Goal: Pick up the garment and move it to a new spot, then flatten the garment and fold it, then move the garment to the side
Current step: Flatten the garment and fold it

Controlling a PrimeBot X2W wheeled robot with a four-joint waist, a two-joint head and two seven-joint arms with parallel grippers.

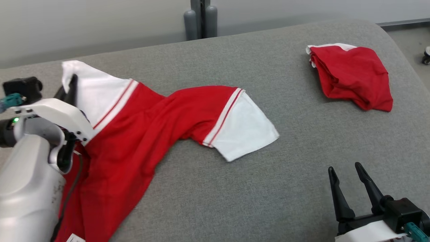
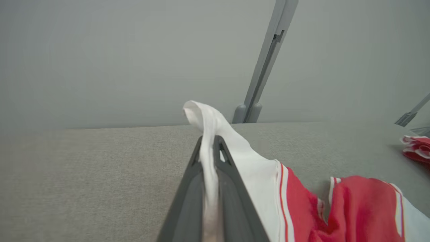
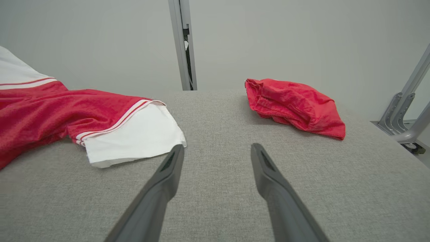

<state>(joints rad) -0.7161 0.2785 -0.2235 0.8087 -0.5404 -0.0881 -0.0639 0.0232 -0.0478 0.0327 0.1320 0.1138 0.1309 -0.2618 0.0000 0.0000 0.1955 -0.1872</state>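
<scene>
The garment (image 1: 141, 134), a red shirt with white sleeves and red-and-white trim, lies crumpled across the left half of the grey table (image 1: 268, 188). My left gripper (image 1: 72, 85) is at its far left end, shut on the white sleeve. In the left wrist view the white cloth (image 2: 235, 151) runs up between the closed fingers of that gripper (image 2: 210, 139) and flops over their tips. The other white sleeve (image 1: 243, 129) lies flat toward the middle. My right gripper (image 1: 345, 168) stands open near the front right, with nothing in it. In the right wrist view it (image 3: 217, 148) sits just right of that sleeve (image 3: 131, 137).
A second red garment (image 1: 352, 75), bundled with a white edge, lies at the back right of the table and appears again in the right wrist view (image 3: 295, 104). A grey post (image 1: 200, 18) rises behind the far edge. Bare table spans the middle and front.
</scene>
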